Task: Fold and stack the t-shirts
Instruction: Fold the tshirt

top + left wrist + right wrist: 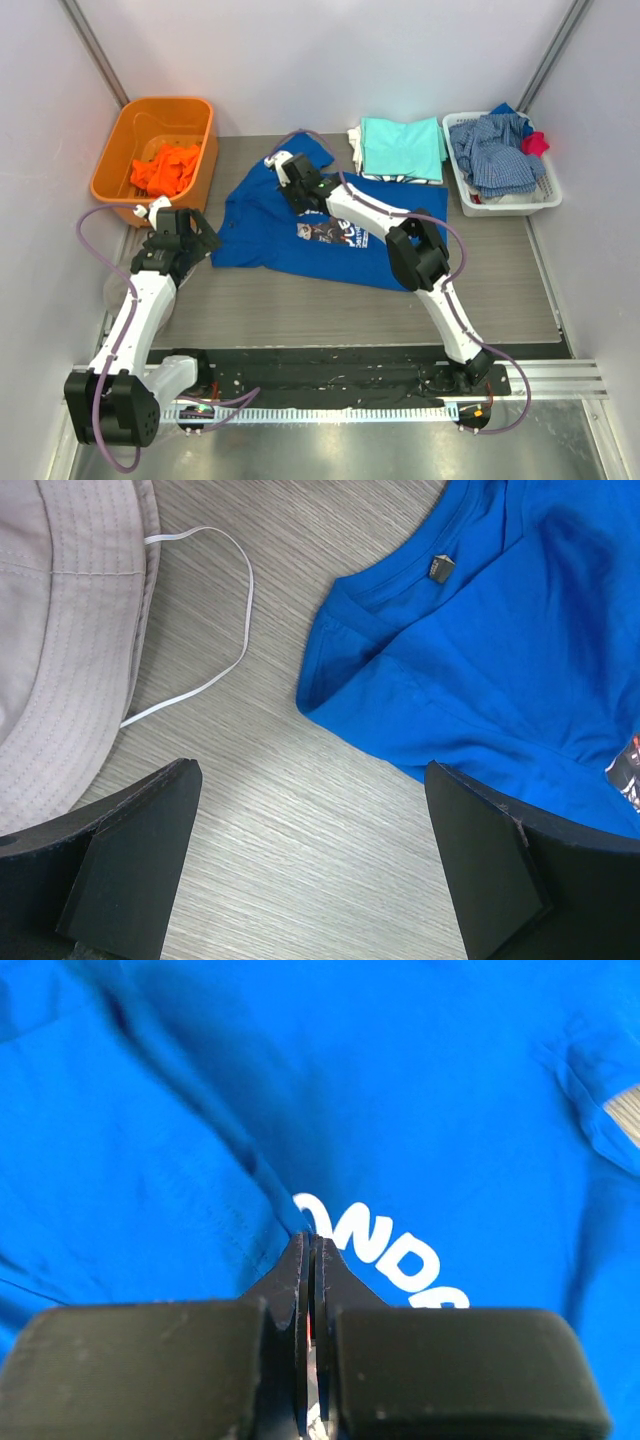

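Top external view: blue t-shirt (262,243) mid-fold

Nearest, the left hand (312,810) hovers spread over the table (300,310), probably ready to help. On the shirt lying mid-table, the right hand (310,1245), pressed together, pinches a ridge, likely for folding. The folded pile (402,148) sits beyond.

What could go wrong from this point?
1. The right pincer is shut on a pinch of the blue t-shirt near its print, not an edge; pulling may bunch it.
2. The open left pincer hangs beside the collar, close to the white cord of a grey hat, which it might snag.
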Tool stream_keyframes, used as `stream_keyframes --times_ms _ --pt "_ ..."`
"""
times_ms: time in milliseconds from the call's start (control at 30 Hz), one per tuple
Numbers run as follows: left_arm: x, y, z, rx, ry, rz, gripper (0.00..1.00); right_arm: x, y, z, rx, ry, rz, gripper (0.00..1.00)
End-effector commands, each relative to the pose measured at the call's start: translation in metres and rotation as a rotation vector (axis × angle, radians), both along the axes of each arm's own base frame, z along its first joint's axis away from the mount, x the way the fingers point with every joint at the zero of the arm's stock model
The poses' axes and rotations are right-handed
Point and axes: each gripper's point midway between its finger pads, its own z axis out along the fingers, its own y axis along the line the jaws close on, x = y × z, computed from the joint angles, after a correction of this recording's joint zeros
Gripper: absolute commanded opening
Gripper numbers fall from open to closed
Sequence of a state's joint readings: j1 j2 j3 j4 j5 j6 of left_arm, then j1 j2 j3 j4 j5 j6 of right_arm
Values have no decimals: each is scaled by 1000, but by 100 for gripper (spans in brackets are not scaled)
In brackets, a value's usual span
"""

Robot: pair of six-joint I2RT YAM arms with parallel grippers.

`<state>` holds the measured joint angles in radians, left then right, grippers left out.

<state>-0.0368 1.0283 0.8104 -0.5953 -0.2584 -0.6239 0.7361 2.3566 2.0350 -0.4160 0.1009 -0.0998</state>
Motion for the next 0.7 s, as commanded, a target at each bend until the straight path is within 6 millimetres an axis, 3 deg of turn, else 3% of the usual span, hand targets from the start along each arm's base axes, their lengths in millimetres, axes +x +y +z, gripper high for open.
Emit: stream_keyframes --times_ms 0,167,233,267,367,433,467,633,667 --pt "6 1 3 -4 -29 -2 100 7 -5 55 72 -89 -34 1" --pt "7 1 2 -6 -26 -2 100 2 -15 50 50 -79 -56 2" --pt "8 0 2 -8 -28 -4 100 2 -20 55 46 -91 -83 24" --pt "11 -1 1 -12 -25 -7 100 1 -26 52 35 -88 -101 47" --pt "20 -3 -3 -23 -15 -12 100 0 -41 61 29 -106 -152 73" --pt "27 -5 -7 -34 -6 -12 100 -4 -52 80 44 -129 -182 76" --pt "32 -7 -6 -49 -13 -8 100 -10 -60 75 31 -119 -199 78" --pt "42 -15 -27 -109 19 12 100 -38 -95 92 50 -119 -284 82" --pt "43 -16 -30 -116 19 15 100 -51 -106 91 53 -103 -298 82"
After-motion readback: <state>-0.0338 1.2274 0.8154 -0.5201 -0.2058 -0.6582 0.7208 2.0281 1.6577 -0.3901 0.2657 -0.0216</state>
